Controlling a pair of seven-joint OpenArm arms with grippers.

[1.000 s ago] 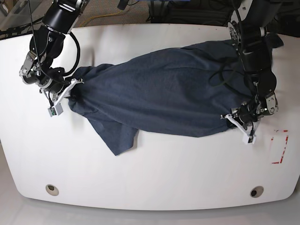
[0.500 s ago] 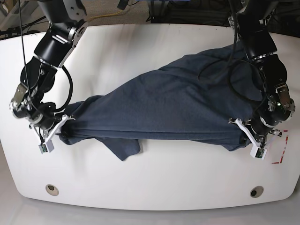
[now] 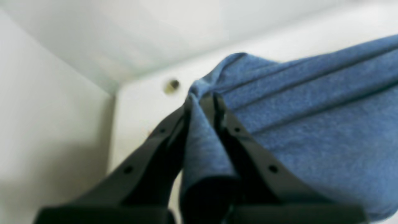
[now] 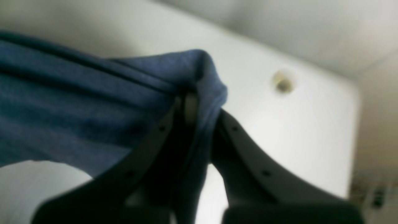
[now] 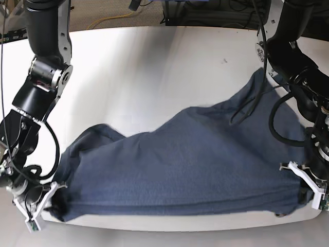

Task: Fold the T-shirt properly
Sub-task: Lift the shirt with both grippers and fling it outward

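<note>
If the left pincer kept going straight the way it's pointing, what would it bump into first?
The left pincer, shut on the T-shirt, points toward the table's corner. Beyond the pinched cloth, the white table near a small round hole looks first in line, though depth is unclear.

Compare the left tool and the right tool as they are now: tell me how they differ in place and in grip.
The left tool sits at the table's near edge on the base view's right; the right tool sits at that edge on its left. The left tool pinches a flat fold of the T-shirt with ridges running away from it; the right tool has cloth bunched over its fingertips. Both are shut on the T-shirt, stretched between them.
</note>
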